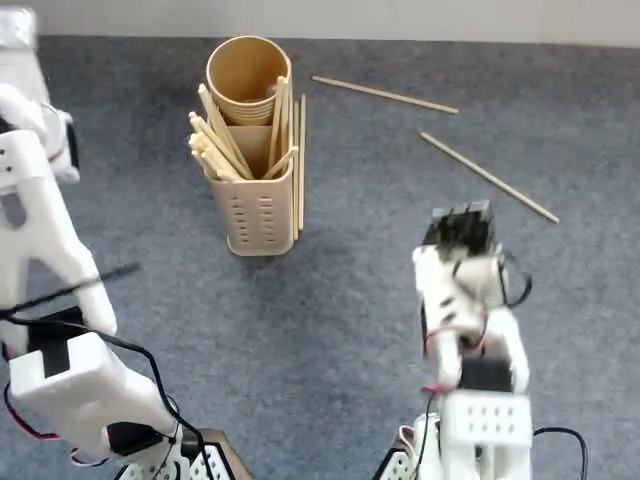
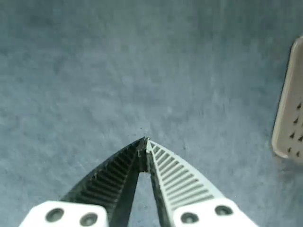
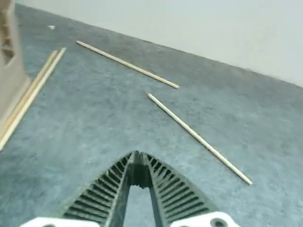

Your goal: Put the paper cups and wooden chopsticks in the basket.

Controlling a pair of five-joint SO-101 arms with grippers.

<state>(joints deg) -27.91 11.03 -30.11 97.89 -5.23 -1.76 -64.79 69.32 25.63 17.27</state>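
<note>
Got the near chopstick and far chopstick lying loose on the surface, apart from the basket holding the paper cups; right tool and left tool both clenched empty; probably light, stiff, roll-happy, so best pinched mid-length.

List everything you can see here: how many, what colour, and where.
basket: one, beige, standing at the far middle of the carpet
paper cups: nested stack, brown, in the basket's far end; number unclear
chopsticks in the basket: a bundle, pale wood, in front of the cups
chopsticks beside the basket: two, pale wood, against its outer wall
loose chopsticks: two, pale wood, flat on the carpet
carpet: one, grey-blue
left gripper: one, black and white, shut, over bare carpet
right gripper: one, dark, shut, short of the loose chopsticks
</note>
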